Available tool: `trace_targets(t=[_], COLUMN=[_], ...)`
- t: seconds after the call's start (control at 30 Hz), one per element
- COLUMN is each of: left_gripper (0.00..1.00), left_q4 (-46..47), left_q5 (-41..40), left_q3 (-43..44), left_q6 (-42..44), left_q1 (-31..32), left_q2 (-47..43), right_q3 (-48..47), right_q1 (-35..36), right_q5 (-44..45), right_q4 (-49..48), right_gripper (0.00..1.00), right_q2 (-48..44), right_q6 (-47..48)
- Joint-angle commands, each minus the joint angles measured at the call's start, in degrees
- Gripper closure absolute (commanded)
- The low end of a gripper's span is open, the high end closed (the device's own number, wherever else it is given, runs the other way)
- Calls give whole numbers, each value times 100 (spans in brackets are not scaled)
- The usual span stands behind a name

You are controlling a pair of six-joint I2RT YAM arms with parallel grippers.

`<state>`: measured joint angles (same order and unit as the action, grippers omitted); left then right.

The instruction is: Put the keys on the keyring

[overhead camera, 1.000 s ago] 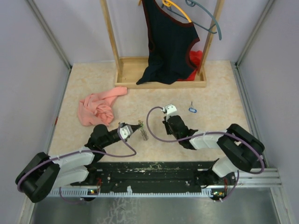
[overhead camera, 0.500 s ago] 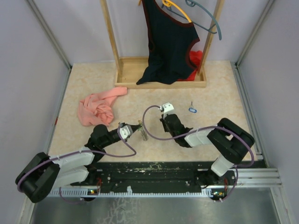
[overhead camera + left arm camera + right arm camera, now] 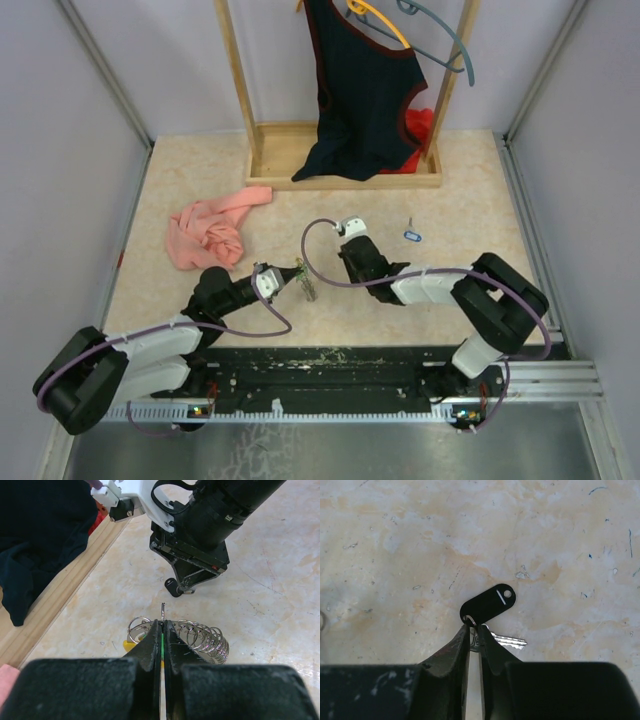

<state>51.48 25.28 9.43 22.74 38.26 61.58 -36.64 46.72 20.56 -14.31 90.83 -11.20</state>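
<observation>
Keyring coil (image 3: 205, 637) clenched in left claw (image 3: 161, 624) — right claw (image 3: 474, 627) astride oval black key (image 3: 487, 604), grip unclear

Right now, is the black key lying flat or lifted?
Flat: the black key lies on the table, its ring end at the tips of the right gripper.

No readable text, label or number anywhere.

The keyring (image 3: 205, 636) is shiny metal wire; the black key head (image 3: 487, 604), smooth plastic; tabletop (image 3: 395, 555) matt.
</observation>
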Motion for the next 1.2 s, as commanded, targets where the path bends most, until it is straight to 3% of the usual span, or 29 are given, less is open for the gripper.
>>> trace_targets(t=[0.0, 0.27, 0.47, 0.7, 1.17], left_gripper=[99, 99, 99, 99, 99], left_q4=[283, 276, 261, 245, 222], left_q5=[29, 39, 68, 78, 113], left_q3=[-53, -47, -41, -37, -2], left_q6=[-57, -75, -83, -90, -79], left_q1=[15, 14, 15, 14, 15], left_q2=[-137, -163, -145, -153, -88], right_q3=[-563, -1854, -2570, -3276, -3977], right_q1=[26, -381, -786, -1281, -1394], right_q5=[-276, -1519, -2290, -3043, -3350], right_q4=[869, 2936, 4118, 4654, 5097], right_gripper=[85, 71, 68, 68, 72], right_q2=[-459, -408, -42, 727, 1595], right_q6=[-121, 339, 751, 996, 1200])
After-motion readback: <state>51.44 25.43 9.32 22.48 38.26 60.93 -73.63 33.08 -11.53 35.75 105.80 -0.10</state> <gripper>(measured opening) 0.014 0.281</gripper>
